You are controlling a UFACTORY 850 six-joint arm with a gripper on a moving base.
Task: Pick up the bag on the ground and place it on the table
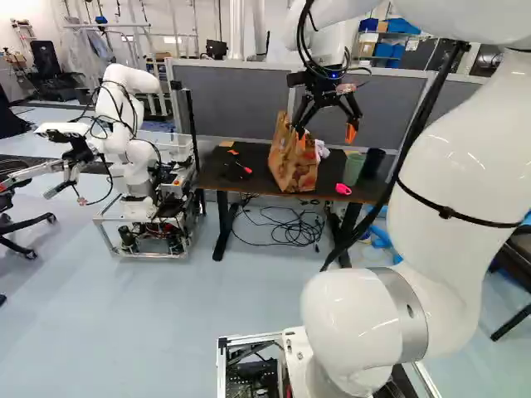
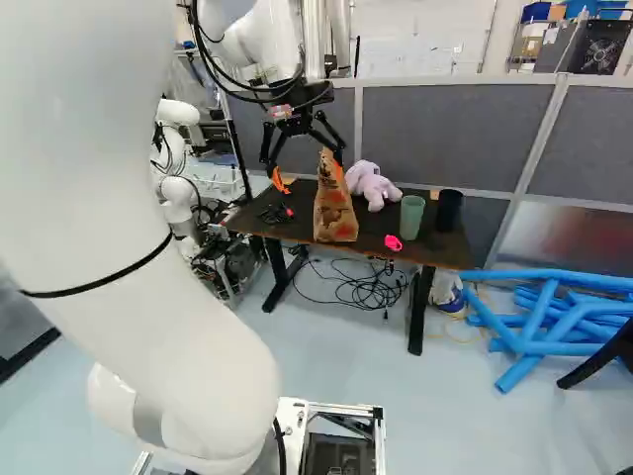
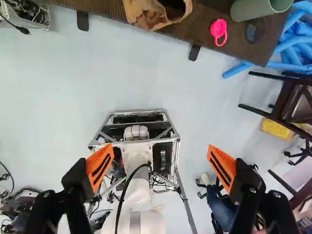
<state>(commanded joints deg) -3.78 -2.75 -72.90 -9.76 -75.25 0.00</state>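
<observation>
White, smooth-shelled robot arm [image 1: 481,149] rises closest. Its black gripper with orange pads [image 1: 323,134] hangs higher than the brown paper bag [image 2: 334,213], apart from it, fingers spread wide. That bag stands upright on the dark table [image 2: 287,225]. In the right base view, right of the bag are a pale lilac plush toy [image 2: 374,185], a bright pink ringed object [image 2: 393,242], a green cup [image 2: 412,218] and, farther along, a black cup [image 2: 448,210].

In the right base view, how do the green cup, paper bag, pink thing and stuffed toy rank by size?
Largest to smallest:
paper bag
stuffed toy
green cup
pink thing
</observation>
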